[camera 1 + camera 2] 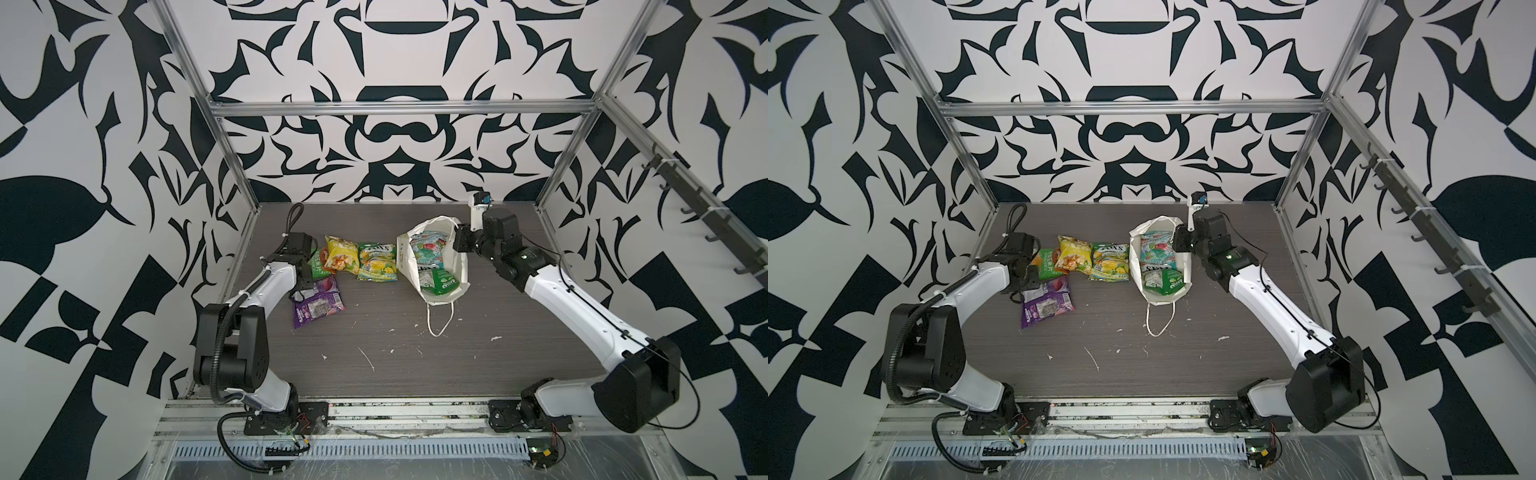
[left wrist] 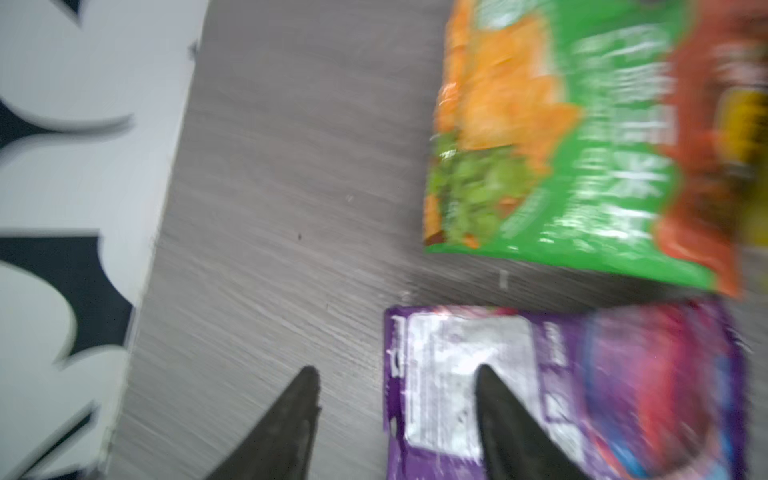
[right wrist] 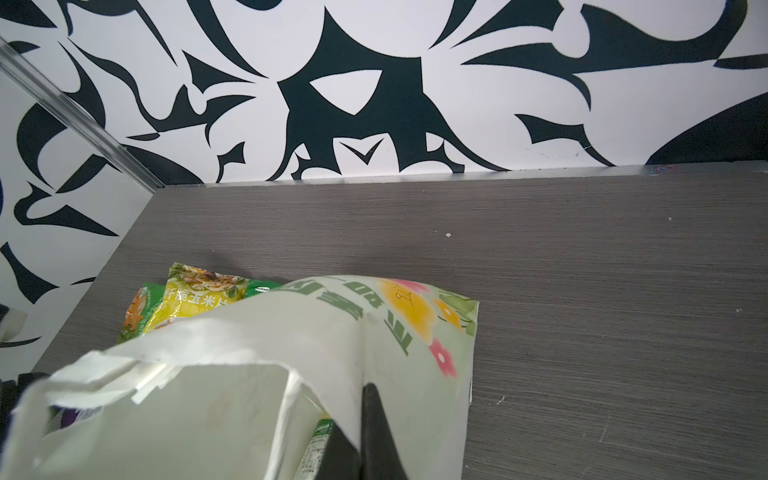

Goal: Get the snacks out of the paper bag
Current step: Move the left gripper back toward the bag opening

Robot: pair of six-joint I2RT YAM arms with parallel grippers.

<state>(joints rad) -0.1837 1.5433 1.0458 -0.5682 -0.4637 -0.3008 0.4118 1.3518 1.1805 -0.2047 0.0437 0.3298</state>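
1. Evidently the task is judged part done. The paper bag (image 1: 404, 259) lies on the bench (image 1: 415, 365) with its mouth held open. A teal-red packet (image 1: 428, 249) and a green packet (image 1: 440, 282) are seen inside it, and four snacks (image 1: 376, 262) are laid out on the left arm's side of it.
2. The right hand (image 3: 368, 401) is clamped on the bag's paper wall. If that wall is pulled hard, the thin paper could be torn or lost from the grip. The mouth would then be collapsed over the two packets.
3. If the bag is tipped by that grip, the packets could be slid deeper, out of reach.
4. The left hand (image 2: 395, 370) is held with fingers apart just over the purple packet (image 2: 582, 374), and nothing is gripped. If it is swung away low, that packet or the green-orange packet (image 2: 582, 145) beside it could be dragged along.
5. A reach into the bag could be fouled by the cord handle (image 1: 440, 320) trailing from its near end. Crinkly film could also be pinched only at an edge and dropped.
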